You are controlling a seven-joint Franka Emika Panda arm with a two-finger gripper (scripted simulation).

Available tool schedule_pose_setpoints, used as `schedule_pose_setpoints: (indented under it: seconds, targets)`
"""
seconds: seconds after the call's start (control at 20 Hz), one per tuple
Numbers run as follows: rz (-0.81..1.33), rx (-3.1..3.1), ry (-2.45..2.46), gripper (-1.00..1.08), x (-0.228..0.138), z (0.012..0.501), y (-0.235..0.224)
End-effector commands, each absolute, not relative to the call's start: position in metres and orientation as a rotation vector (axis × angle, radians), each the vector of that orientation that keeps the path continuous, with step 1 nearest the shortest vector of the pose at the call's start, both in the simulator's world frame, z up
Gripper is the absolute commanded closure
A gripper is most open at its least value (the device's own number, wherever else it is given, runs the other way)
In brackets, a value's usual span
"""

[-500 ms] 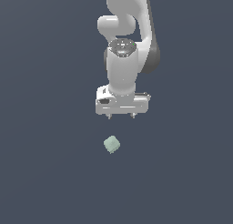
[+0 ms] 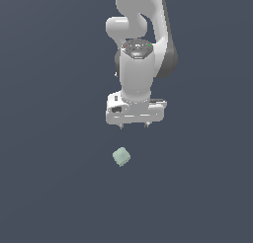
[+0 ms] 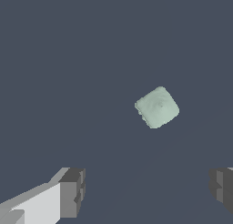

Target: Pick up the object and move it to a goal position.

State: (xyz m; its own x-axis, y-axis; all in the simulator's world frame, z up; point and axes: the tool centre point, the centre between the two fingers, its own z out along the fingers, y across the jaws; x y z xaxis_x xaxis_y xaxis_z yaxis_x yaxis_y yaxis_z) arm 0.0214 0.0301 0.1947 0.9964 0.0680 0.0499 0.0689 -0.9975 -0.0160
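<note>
The gripper [image 3: 145, 193] is spread wide with nothing between its jaws. In the wrist view the two dark finger pads [image 3: 73, 191] show, one on each side, the left one with its white finger, and the far one is cut off by the picture's edge. Beyond them, apart from both pads, lies the pale mint-green cube [image 3: 157, 107], turned cornerwise on the plain dark floor [image 3: 68, 59]. In the exterior view the gripper [image 2: 134, 125] hangs above the cube [image 2: 121, 156] without touching it; just two short fingertip stubs poke out under the white hand, the rest being hidden behind its body. The arm [image 2: 141, 20] runs out of the top of the picture.
</note>
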Motion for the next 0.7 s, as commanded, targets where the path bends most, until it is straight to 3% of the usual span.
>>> schedule_pose_setpoints:
  seconds: [0.0,0.65]
  targets:
    - [-0.078,-3.121,-0.120,-0.92,0.022,0.197,0.033]
    - [-0.067,-3.121,-0.249,-0.92,0.032,0.182,0.025]
